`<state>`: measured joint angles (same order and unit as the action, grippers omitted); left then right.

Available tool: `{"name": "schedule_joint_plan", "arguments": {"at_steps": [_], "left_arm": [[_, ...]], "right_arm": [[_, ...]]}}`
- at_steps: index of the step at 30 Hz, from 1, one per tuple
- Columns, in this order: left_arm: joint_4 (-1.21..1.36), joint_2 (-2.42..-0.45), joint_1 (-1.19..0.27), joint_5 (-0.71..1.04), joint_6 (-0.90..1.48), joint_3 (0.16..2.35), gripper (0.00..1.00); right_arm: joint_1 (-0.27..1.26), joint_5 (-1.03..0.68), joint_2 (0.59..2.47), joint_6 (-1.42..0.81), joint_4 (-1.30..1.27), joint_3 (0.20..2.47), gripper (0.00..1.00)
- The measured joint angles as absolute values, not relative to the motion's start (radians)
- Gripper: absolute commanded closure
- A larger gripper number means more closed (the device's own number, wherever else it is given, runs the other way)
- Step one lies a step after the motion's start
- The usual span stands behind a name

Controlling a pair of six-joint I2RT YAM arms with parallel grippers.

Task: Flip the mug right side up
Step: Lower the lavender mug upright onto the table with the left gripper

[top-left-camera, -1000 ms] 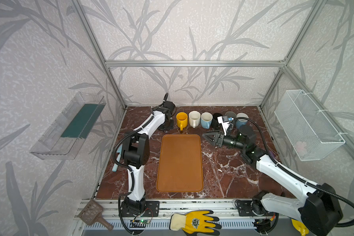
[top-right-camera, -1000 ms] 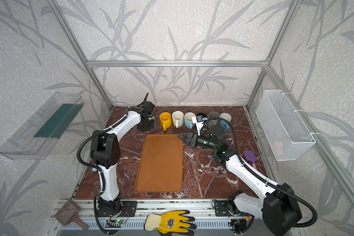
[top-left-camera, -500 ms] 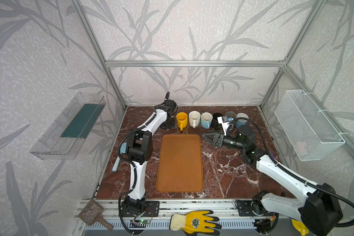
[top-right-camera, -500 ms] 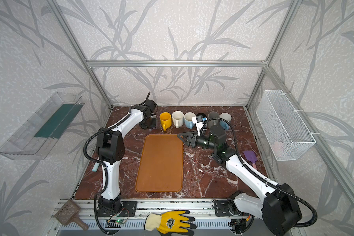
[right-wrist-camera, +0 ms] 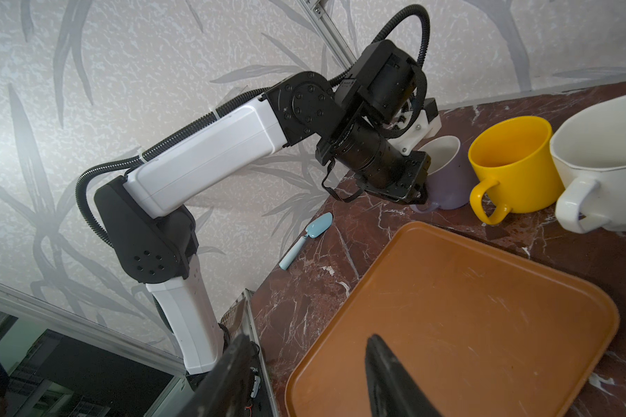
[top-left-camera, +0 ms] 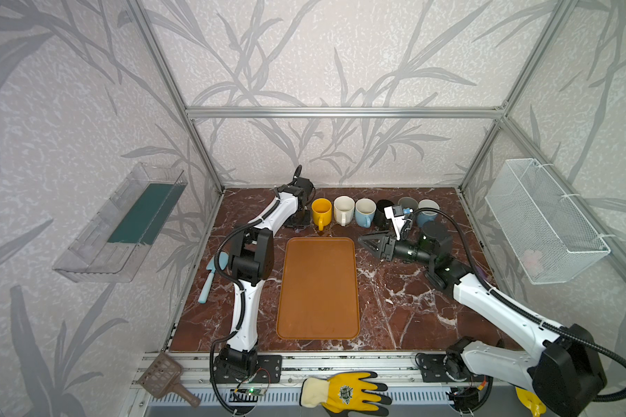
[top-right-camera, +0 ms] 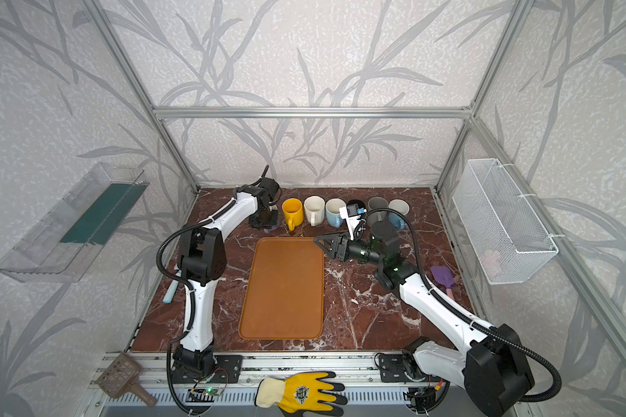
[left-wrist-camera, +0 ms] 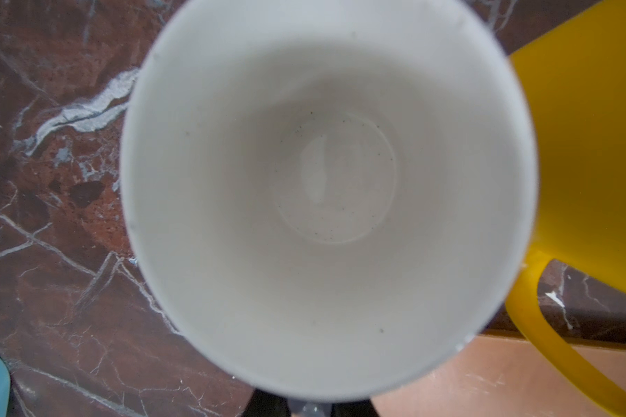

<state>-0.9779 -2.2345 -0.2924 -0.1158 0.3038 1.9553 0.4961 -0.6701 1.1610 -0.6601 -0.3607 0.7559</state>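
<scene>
The mug (left-wrist-camera: pixel 326 180) is lavender outside and white inside. It stands mouth up on the marble table, at the left end of the mug row, right beside a yellow mug (right-wrist-camera: pixel 514 166). In the right wrist view the lavender mug (right-wrist-camera: pixel 449 173) shows behind my left gripper (right-wrist-camera: pixel 418 184), which is shut on its near side by the handle. In both top views my left gripper (top-left-camera: pixel 299 220) (top-right-camera: pixel 264 218) covers most of it. My right gripper (top-left-camera: pixel 364 241) (right-wrist-camera: pixel 308 339) hangs open and empty over the far right corner of the orange tray (top-left-camera: pixel 318 289).
Right of the yellow mug (top-left-camera: pixel 321 213) stand white (top-left-camera: pixel 343 211), blue (top-left-camera: pixel 365 213) and more mugs along the back. A blue scoop (top-left-camera: pixel 214 274) lies at the left edge, a purple spatula (top-right-camera: pixel 443 276) at the right. A wire basket (top-left-camera: pixel 542 220) hangs on the right wall.
The left arm's elbow has shifted a little toward the back while its gripper stays at the mug. The right arm has not moved.
</scene>
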Motion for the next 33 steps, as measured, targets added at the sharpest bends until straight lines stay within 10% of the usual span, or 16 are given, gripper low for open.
{"name": "schedule_joint_plan", "arguments": {"at_steps": [33], "left_arm": [[-1.010,-2.275,-0.292,-0.131,0.288,2.014,0.96]], "right_arm": [[0.496,-0.670,1.155,-0.660,-0.359,0.756,0.48]]}}
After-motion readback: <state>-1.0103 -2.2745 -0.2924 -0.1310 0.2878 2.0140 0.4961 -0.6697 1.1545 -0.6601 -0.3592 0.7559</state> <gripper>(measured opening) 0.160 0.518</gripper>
